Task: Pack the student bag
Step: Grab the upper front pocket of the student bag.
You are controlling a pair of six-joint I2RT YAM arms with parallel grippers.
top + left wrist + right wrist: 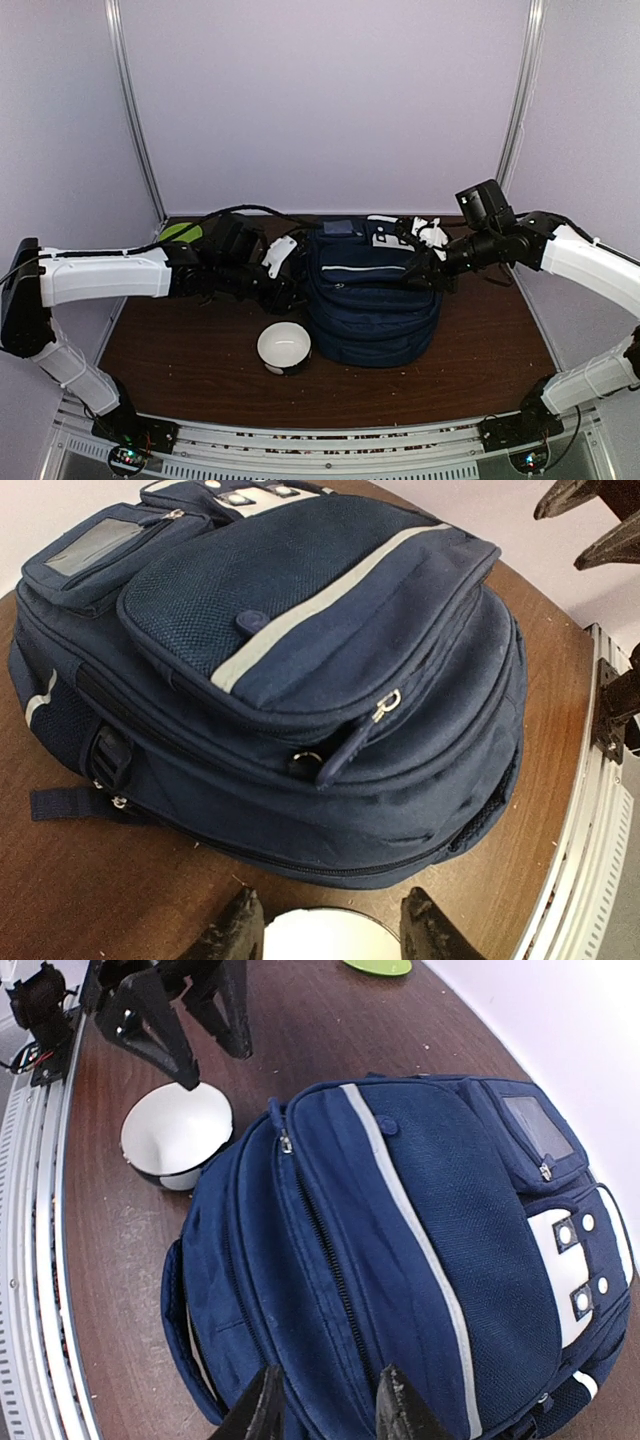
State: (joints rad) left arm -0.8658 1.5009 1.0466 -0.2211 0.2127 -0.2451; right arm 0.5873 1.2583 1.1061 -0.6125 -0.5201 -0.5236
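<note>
- Bag (372, 290) lies flat mid-surface (180, 375), front pocket up. Its long axis runs away from the arms, and the zips look closed.
- Left gripper (332, 912) is open and empty, hovering over the bowl (284, 348). The bag is just to its right.
- A zip pull (385, 705) faces the left gripper, so the left arm looks better placed to open it.
- Right gripper (325, 1395) hovers above the bag's right side, fingers part-way apart. It isn't pinching fabric.
- The bowl sits just beside the bag, in the left arm's path.
</note>
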